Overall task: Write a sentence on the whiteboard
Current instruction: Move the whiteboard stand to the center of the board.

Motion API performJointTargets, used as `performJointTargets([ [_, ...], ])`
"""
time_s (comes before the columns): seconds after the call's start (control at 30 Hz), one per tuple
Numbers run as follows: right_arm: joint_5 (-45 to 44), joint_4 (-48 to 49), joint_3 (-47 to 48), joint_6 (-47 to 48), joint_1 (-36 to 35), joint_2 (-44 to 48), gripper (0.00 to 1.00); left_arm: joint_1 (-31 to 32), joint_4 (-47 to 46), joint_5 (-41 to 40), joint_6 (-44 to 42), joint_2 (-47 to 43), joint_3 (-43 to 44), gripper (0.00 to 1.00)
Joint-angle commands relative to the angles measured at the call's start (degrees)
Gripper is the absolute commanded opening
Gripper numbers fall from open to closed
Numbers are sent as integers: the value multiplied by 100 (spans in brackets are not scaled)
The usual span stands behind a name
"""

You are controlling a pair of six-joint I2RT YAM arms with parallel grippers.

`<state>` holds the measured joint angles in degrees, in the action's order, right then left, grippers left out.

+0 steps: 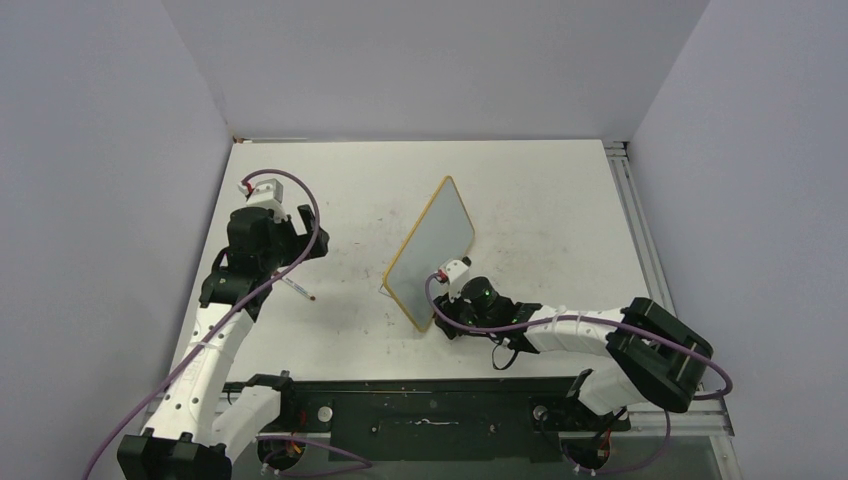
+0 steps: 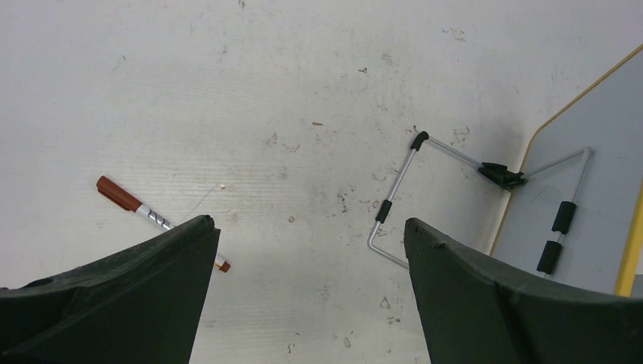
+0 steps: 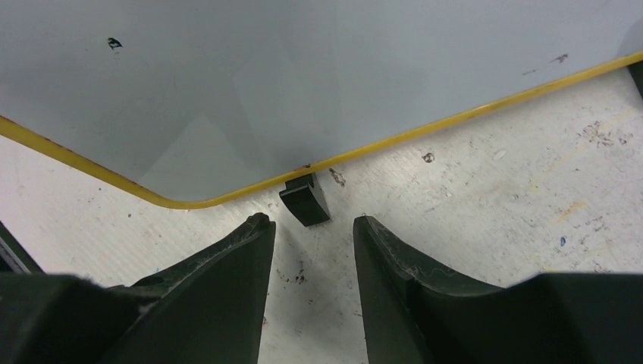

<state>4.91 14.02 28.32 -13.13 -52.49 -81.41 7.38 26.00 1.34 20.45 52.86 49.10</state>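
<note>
Centrally on the counter (image 1: 560,200) stands the whiteboard (image 1: 432,245), tilted on its wire stand (image 2: 385,210); no sentence visible on it yet. L end effector (image 2: 308,224): fingers spread wide, empty, hovering over the counter. Marker (image 2: 136,206) lies flat just below it, toward its left finger; brown cap end farther from the board, long axis diagonal, other end partly hidden behind that finger. R end effector (image 3: 311,224): fingers part-way apart, nothing between them, low at the board's near corner, black foot (image 3: 305,199) just ahead of the gap. Key relation: marker is near L arm, well apart from R arm, so L is prob. the picker. Approach likely needs a wrist turn so fingers straddle the barrel across its axis, not along it.
</note>
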Motion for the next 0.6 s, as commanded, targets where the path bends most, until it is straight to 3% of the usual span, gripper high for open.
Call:
performJointTargets([
  [0.0,-365,428,335,300,-175,-250,42,-35,-330,232,73,-50,3,92],
  [0.43,-1007,759,663,425,-836,-869,29,-43,-335,270,82,-21,-1,92],
  [0.57,-1560,865,864,146,-1127,-1192,23,-43,-324,263,82,-39,-5,92],
])
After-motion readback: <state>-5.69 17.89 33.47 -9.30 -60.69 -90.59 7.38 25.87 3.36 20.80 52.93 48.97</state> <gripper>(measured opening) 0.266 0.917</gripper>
